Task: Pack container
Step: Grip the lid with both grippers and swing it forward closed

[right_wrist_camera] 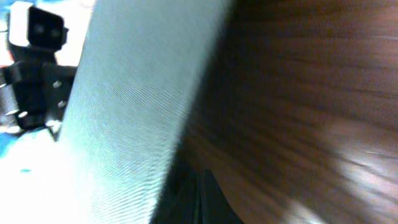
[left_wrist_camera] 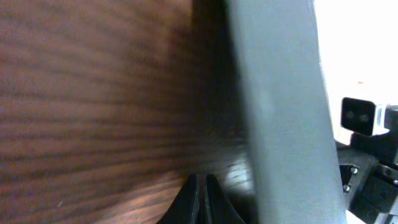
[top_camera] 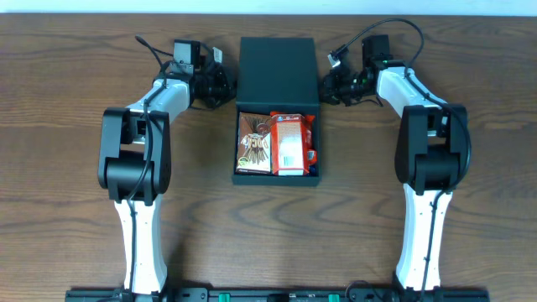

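Observation:
The container point(top_camera: 277, 179) is a black box in the middle of the table, its hinged lid point(top_camera: 277, 71) laid open toward the far side. Inside lie a brown packet point(top_camera: 253, 147), a red carton point(top_camera: 288, 144) and an orange packet point(top_camera: 311, 134). My left gripper point(top_camera: 225, 85) sits low at the lid's left edge, shut with nothing between its fingers. My right gripper point(top_camera: 329, 85) mirrors it at the lid's right edge, also shut and empty. In the left wrist view the lid point(left_wrist_camera: 280, 112) rises just right of the closed gripper point(left_wrist_camera: 202, 186). In the right wrist view the lid point(right_wrist_camera: 130, 112) stands left of the closed gripper point(right_wrist_camera: 200, 186).
The wooden table point(top_camera: 75, 126) stretches to both sides of the box. Each arm's base point(top_camera: 134, 168) point(top_camera: 430, 159) stands at the near edge of the table, with cables looping behind the wrists. Across the lid, each wrist view shows the other arm's camera point(left_wrist_camera: 360, 117) point(right_wrist_camera: 38, 28).

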`<state>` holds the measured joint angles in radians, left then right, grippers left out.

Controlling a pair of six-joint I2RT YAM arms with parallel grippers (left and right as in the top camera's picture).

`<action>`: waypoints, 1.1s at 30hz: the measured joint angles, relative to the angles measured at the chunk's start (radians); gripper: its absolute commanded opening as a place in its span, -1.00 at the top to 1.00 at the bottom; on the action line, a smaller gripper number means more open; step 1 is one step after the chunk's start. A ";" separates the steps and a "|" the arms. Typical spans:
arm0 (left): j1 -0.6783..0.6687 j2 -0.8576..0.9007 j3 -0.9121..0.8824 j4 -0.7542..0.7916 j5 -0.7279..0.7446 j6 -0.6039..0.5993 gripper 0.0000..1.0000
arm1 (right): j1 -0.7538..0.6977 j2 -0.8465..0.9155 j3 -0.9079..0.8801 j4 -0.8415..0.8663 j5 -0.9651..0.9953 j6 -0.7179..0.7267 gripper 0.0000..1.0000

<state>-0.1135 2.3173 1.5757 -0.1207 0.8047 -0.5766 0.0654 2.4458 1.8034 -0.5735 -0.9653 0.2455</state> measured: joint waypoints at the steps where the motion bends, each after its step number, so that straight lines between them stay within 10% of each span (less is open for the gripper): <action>1: 0.002 0.000 0.000 0.026 0.013 -0.002 0.89 | 0.000 0.000 0.000 0.005 -0.028 -0.001 0.97; 23: 0.050 -0.052 0.177 0.174 0.372 0.005 0.88 | 0.004 -0.080 0.220 -0.099 -0.277 -0.030 0.97; 33: 0.018 -0.242 0.180 -0.008 0.428 0.122 0.89 | 0.060 -0.304 0.233 -0.430 -0.088 -0.173 0.97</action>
<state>-0.0956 2.0754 1.7557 -0.1287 1.2327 -0.4541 0.1249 2.1418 2.0365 -1.0035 -1.0534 0.0723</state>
